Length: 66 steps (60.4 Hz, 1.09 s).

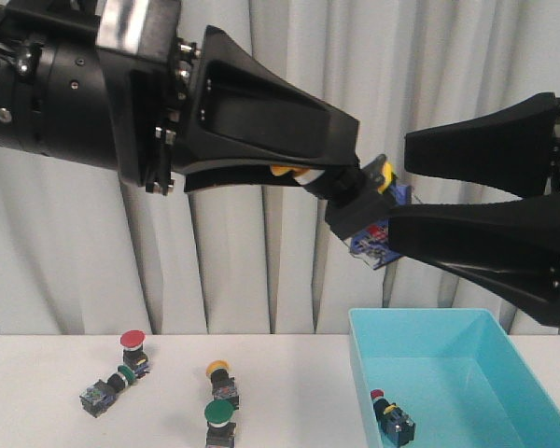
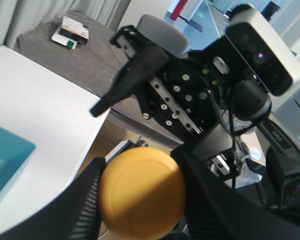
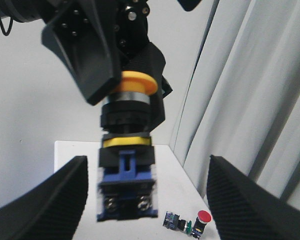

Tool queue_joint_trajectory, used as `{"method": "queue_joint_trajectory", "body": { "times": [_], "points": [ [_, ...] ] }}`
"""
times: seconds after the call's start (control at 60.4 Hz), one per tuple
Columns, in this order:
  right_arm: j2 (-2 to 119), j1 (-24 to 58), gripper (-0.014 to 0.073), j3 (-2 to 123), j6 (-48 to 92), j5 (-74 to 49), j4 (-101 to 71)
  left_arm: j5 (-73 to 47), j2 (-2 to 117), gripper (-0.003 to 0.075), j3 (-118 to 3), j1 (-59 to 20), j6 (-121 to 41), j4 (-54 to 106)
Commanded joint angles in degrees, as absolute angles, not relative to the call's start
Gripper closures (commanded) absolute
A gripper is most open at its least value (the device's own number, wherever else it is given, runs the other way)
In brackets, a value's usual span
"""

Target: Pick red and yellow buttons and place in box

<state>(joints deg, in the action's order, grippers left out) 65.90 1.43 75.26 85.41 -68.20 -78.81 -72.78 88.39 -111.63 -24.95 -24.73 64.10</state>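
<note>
Presently, front view: left gripper (image 1: 355,182) clamps a yellow button (image 1: 369,210) by its cap, high above the box (image 1: 504,336); right gripper (image 1: 397,201) spread wide around the body. Left wrist: smooth domed cap, likely slippery. Right wrist: rigid, light, blocky body offers the surer hold.

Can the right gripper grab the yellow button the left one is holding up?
Probably yes. The right gripper is open, and the yellow button's blue end hangs between its fingers with nothing in between. The left gripper holds only the cap end, so the body is free to take.
</note>
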Motion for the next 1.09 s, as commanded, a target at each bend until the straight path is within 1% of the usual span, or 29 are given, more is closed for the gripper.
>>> {"method": "queue_joint_trajectory", "body": {
  "times": [0.0,0.778,0.927,1.076],
  "points": [
    [65.15,1.29,0.0099,76.95,85.52,-66.65,-82.33,-71.63,86.21,0.0665,-113.07,-25.39,-25.21,68.31],
    [65.63,1.29,0.0099,76.95,84.87,-69.83,-82.52,-71.63,86.21,0.0665,-113.07,-25.39,-25.21,69.61],
    [65.63,1.29,0.0118,76.95,84.87,-70.51,-82.38,-71.63,86.21,0.0665,-113.07,-25.39,-25.21,69.61],
    [65.63,1.29,0.0163,76.95,84.87,-70.69,-82.26,-71.63,86.21,0.0665,-113.07,-25.39,-25.21,69.61]
  ]
}}
